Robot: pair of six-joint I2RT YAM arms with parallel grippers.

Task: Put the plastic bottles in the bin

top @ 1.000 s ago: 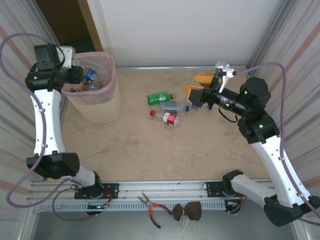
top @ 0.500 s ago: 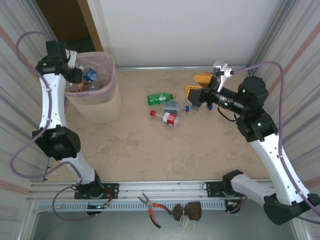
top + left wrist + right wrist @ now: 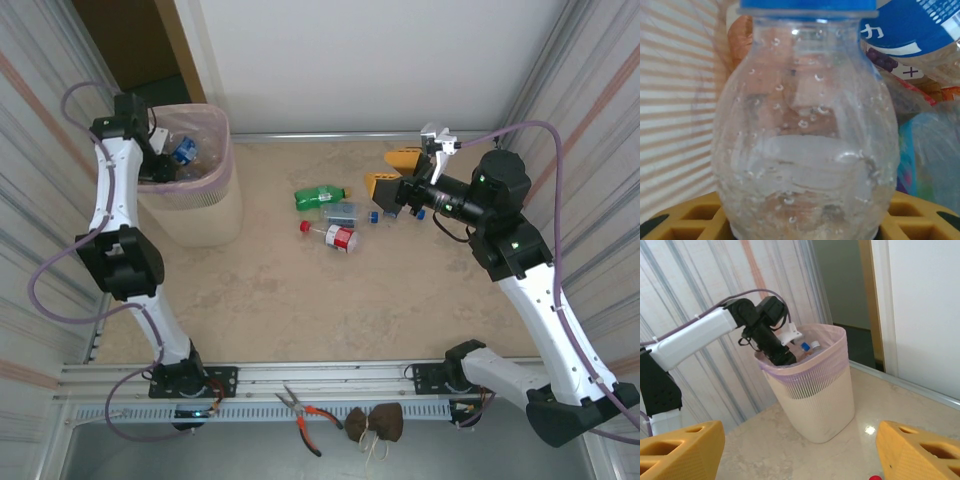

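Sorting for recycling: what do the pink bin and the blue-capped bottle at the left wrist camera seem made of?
The bin: probably thin translucent plastic, pale pink, satin; ribbed walls glow with light. The clear bottle: likely glossy transparent plastic; dimpled wall, highlights, colours behind show through it.

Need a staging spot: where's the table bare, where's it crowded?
Bare: the wide near stretch between the bottles and the front rail; the strip between the bin and the green bottle. Crowded: mid-table around those bottles, beside the open right hand; the bin mouth, where the left hand holds a clear bottle.
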